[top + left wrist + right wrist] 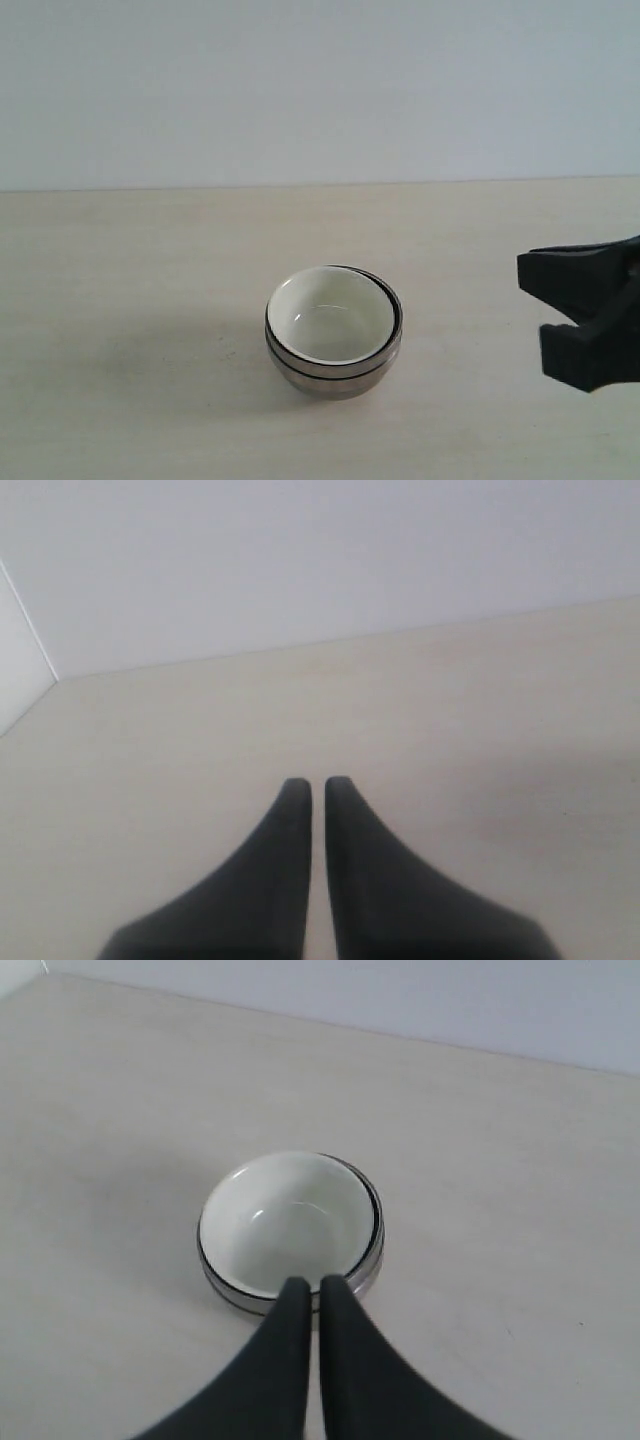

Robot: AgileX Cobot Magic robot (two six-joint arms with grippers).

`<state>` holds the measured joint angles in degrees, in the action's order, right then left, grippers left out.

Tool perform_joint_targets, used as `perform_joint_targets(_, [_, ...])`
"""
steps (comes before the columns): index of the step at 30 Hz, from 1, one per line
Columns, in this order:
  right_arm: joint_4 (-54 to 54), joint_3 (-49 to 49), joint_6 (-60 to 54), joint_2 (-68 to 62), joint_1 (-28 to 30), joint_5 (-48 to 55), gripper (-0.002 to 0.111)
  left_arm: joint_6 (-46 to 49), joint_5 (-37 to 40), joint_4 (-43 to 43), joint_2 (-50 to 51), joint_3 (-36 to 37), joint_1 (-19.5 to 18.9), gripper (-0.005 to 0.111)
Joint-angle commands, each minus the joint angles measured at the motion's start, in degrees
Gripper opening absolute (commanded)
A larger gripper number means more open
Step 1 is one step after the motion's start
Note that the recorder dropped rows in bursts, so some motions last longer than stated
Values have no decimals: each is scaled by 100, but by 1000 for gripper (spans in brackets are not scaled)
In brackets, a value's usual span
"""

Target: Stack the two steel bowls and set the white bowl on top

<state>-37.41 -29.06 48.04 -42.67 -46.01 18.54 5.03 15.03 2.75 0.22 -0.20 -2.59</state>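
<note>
Pale tabletop under a blank wall, and at its middle I see the white bowl nested in the steel bowls, sitting a little off-centre in them. Both grippers are closed on nothing: the right gripper hangs near the stack but clear of it, the left gripper over bare table. To re-seat the ceramic, I judge it rigid, slick and chippable against steel, so I'd pinch its rim wall gently.

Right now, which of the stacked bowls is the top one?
The white bowl, the only ceramic one; it sits nested inside the steel bowls, whose shiny rims show around and beneath it.
</note>
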Motion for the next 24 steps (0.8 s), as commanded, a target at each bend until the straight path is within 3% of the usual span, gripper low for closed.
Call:
perform_joint_targets(1, [-105,739,-1,723,699,-1179,0,-56,-41,-39,-22,20,-14,4])
perform_joint_targets(2, [-105,1049,-10,1003,1095,-1524,0,-56,-41,-39,-22,20,-14,4])
perform_joint_targets(9, [-36,1973,243,2331,2294,-1854,0,-56,-41,-39,-22,20,-14,4])
perform_joint_targets(17, [-36,2516,608,4021,3347,-1854,0,-56,-41,-39,-22,20,-14,4])
perform_joint_targets(24, [-30,2906,904,4267,3570,-3069,0,-56,-41,-39,-22,20,-14,4])
